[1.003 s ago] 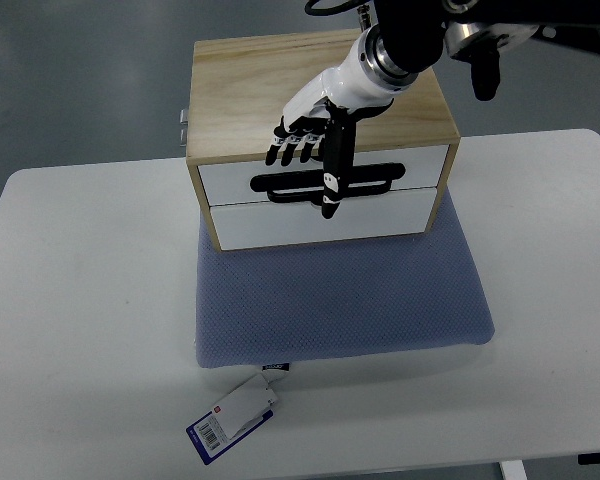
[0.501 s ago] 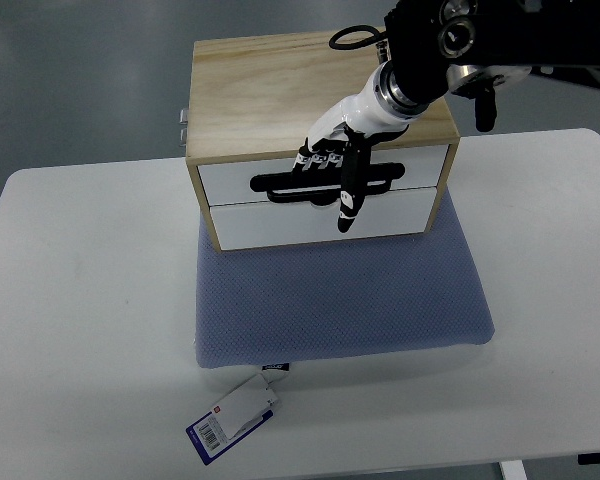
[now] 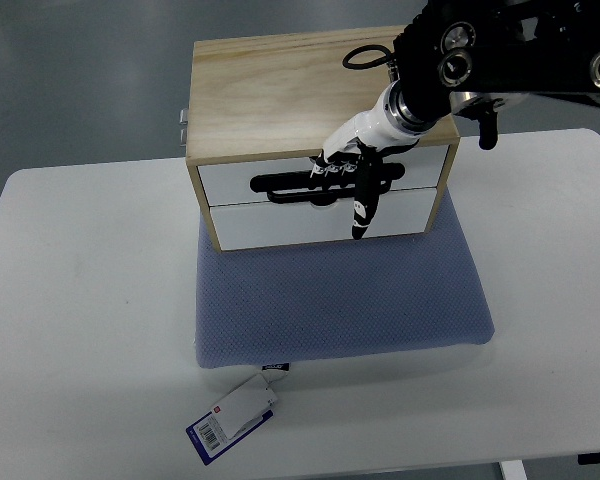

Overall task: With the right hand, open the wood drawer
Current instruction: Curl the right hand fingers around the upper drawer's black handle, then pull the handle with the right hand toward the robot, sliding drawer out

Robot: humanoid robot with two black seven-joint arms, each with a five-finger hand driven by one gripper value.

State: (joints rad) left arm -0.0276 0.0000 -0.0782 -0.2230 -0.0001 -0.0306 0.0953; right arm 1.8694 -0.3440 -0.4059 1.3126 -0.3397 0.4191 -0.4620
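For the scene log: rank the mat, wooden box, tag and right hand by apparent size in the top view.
1. Mat and wooden box: too close to rank; the box partly covers the mat.
2. Right hand.
3. Tag, close to the hand.

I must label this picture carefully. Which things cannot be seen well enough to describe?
- Top view: whether the right hand truly hooks the black handle; its own fingers cover the contact.
- Drawer contents: still closed.
- Print on the tag: too small.
- Metal part behind the wooden box: mostly hidden.
- Left arm: not visible.
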